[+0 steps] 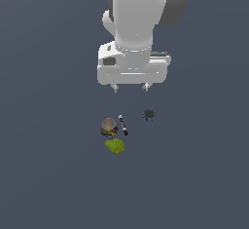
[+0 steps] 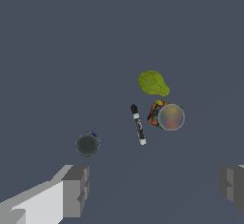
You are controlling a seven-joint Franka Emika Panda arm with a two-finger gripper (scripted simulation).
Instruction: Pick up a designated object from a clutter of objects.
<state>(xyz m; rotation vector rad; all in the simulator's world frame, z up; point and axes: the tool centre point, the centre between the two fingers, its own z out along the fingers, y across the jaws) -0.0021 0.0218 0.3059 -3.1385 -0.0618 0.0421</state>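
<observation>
One dark round object [image 1: 149, 114] [image 2: 87, 144], no long axis; tool [image 1: 130, 87] [image 2: 155, 189] released, above.

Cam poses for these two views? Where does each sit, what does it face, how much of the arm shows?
Exterior view: off the arm, looking down on the floor; shows the white arm and open gripper above four small things.
Wrist view: on the wrist, looking past both grey fingers at the floor.
Shared: dark round object, multicoloured cup, black-and-white stick, yellow-green lump.
</observation>
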